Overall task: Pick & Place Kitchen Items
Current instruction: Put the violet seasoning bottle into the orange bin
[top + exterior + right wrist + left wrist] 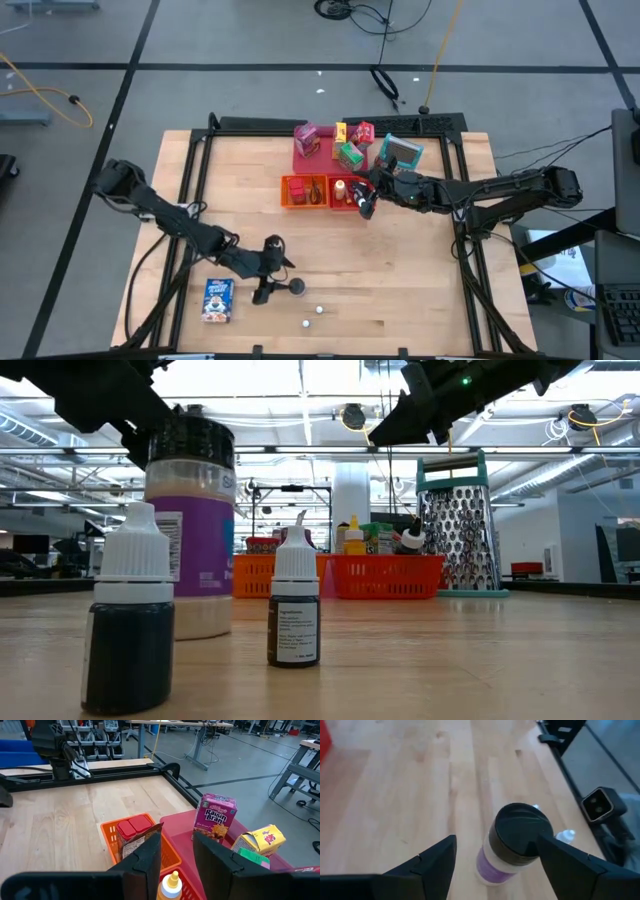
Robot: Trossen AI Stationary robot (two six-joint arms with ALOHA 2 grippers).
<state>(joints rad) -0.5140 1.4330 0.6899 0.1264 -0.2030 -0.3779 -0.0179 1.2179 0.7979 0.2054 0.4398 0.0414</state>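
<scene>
A jar with a black round lid and purple label [517,840] stands upright on the wood table, also seen at jar [297,287] and jar [190,520]. My left gripper [497,857] is open just above it, one finger on either side; the jar sits close to one finger [560,860]. A blue box [217,298] lies near the table's front-left. Two tiny white-capped bottles [295,605] [125,620] stand near the front edge. My right gripper [177,852] is narrowly open and holds nothing, high over the red bin [345,192], where a yellow-tipped bottle [171,885] stands. My left gripper comes at the jar slanting from above and the table's left. One finger [555,855] shows right at the edge of the black lid [535,837]; I cannot tell whether it touches. The jar stands upright on the table.
An orange bin [302,190] with a red-capped item [132,832] sits beside the red bin. Behind them a pink tray [312,158] carries a purple Raisin Bran box [215,817], a yellow box [260,840] and others. A metal grater [455,525] stands at the far right.
</scene>
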